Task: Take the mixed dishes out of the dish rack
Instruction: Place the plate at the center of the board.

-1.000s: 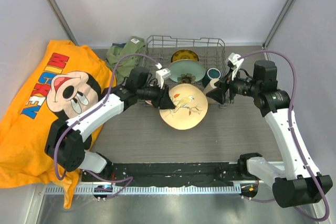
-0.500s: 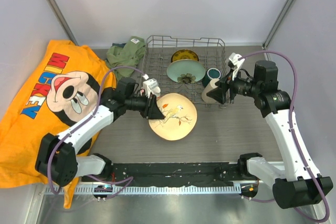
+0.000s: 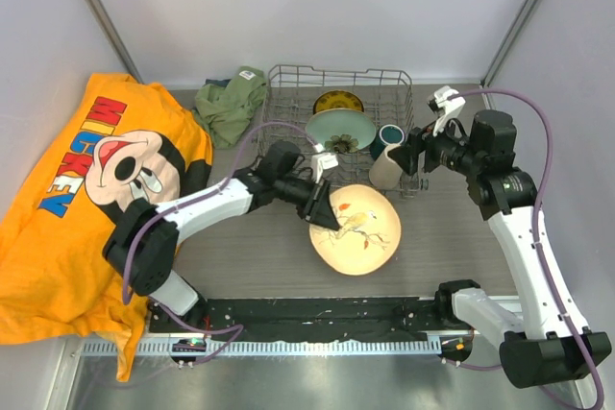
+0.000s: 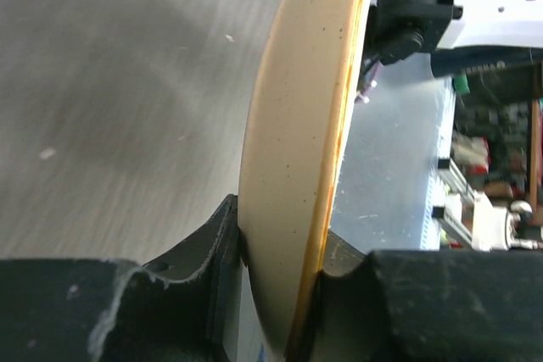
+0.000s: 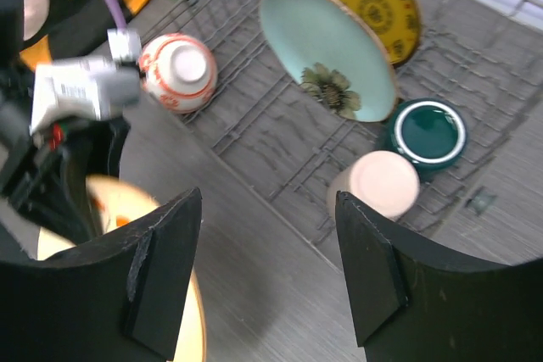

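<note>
My left gripper (image 3: 328,210) is shut on the rim of the cream bird-painted plate (image 3: 358,229), held in front of the dish rack (image 3: 336,72). In the left wrist view the plate (image 4: 293,150) stands edge-on between the pads. The rack holds a pale green plate (image 3: 339,128), a small yellow patterned plate (image 3: 338,101), a dark teal mug (image 3: 390,135) and a beige cup (image 3: 386,168). A white bowl with a red-orange pattern (image 5: 178,72) sits at the rack's left side. My right gripper (image 3: 410,155) is open beside the cup, holding nothing, with the beige cup (image 5: 377,186) just beyond its fingertips (image 5: 188,209).
An orange Mickey T-shirt (image 3: 91,189) covers the table's left side. A crumpled green cloth (image 3: 229,103) lies left of the rack. A black rail (image 3: 317,314) runs along the near edge.
My left arm has carried the bird plate nearer and to the right, away from the rack. My right gripper has drawn back slightly from the cup.
</note>
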